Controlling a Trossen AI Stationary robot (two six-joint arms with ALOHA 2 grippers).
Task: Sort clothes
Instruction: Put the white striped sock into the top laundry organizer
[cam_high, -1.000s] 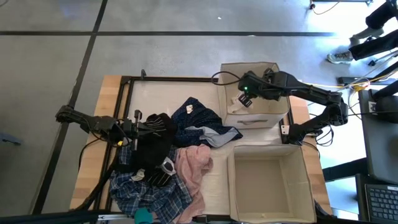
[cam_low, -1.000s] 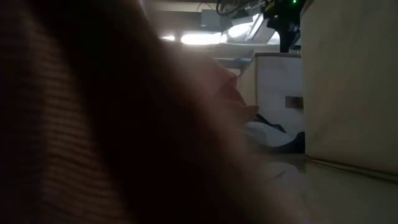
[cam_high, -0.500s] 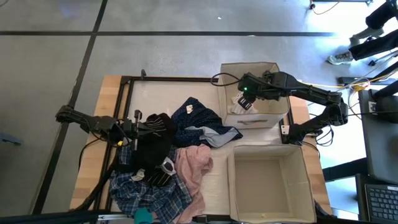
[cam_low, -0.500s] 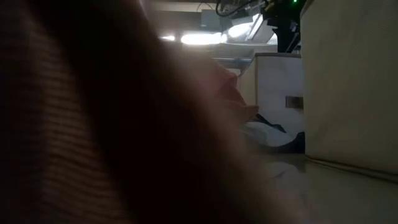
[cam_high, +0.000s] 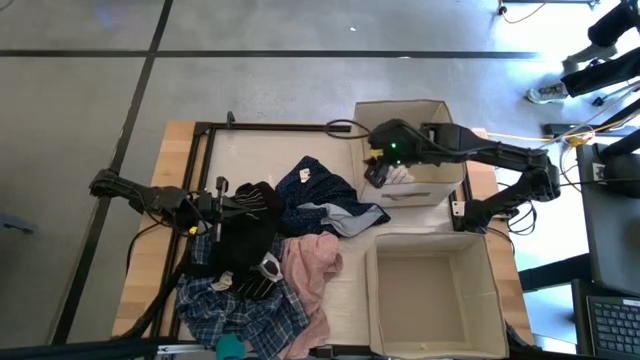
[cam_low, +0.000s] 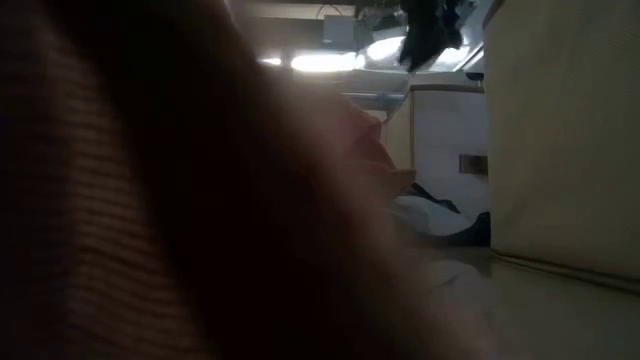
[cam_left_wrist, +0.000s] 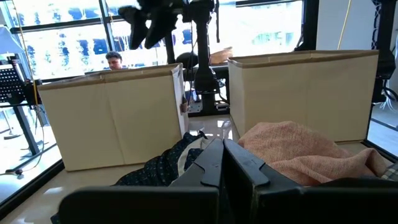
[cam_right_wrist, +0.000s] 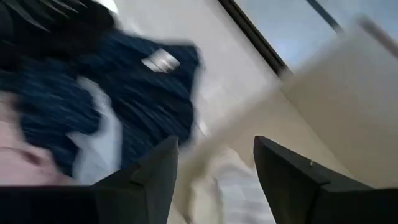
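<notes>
The clothes lie in a pile on the table's left half: a black piece (cam_high: 250, 228), a navy one (cam_high: 312, 187), grey-blue (cam_high: 348, 214), pink (cam_high: 312, 266), plaid (cam_high: 238, 308) and a small teal piece (cam_high: 230, 347). A cream-white piece (cam_high: 402, 175) lies in the far cardboard box (cam_high: 400, 108). My right gripper (cam_high: 377, 173) hangs open above that box's left wall, tipped down toward the pile, nothing between its fingers (cam_right_wrist: 163, 171). My left gripper (cam_left_wrist: 222, 158) rests shut at the pile's left side (cam_high: 215, 205), pointing level.
A second, larger cardboard box (cam_high: 432, 292) stands open at the table's near right, next to the pink garment (cam_left_wrist: 292, 149). A black frame (cam_high: 205, 135) runs along the table's left and far sides. Cloth close to the low camera (cam_low: 150, 200) blocks most of that view.
My right gripper has let go of the cream-white piece, which now lies in the far box. It has opened, swung toward the table's left over the box's left wall, and tipped toward the pile.
</notes>
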